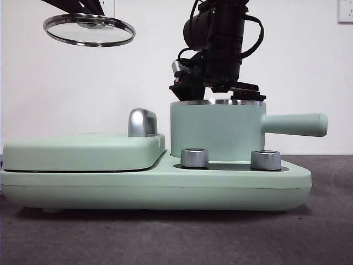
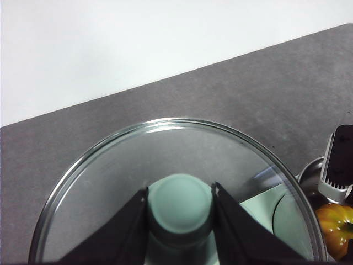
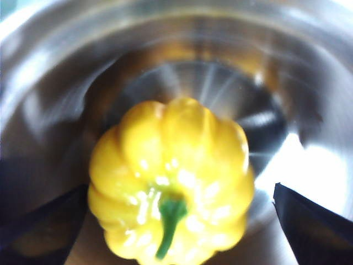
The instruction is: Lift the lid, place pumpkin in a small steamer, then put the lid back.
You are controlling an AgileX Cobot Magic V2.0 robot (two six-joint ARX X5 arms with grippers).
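Holding the round clear glass lid [image 1: 89,29] by its small mint-green knob [image 2: 180,205], our left tool [image 2: 180,207] had both black jaws clamped on the knob's sides, the disc hanging high above the tabletop [image 1: 331,221] toward its left edge, well apart from the pot. Our right tool [image 3: 176,221] sat just above the mint-green cylindrical steamer [image 1: 215,130] with its long straight side handle, near the middle of the tabletop. Its jaws stood spread, clear of the small glossy yellow-orange ribbed pumpkin [image 3: 171,182], which lay inside the steel bowl with its green stem up; we judged it released.

We judged the pumpkin a light, stiff, slick toy, best pinched across its ribbed flanks, not by the thin stem. The lid seemed heavier and breakable, its steel rim smooth; the knob offered the only sure hold, and a tilted descent risked knocking glass on the pot's rim.
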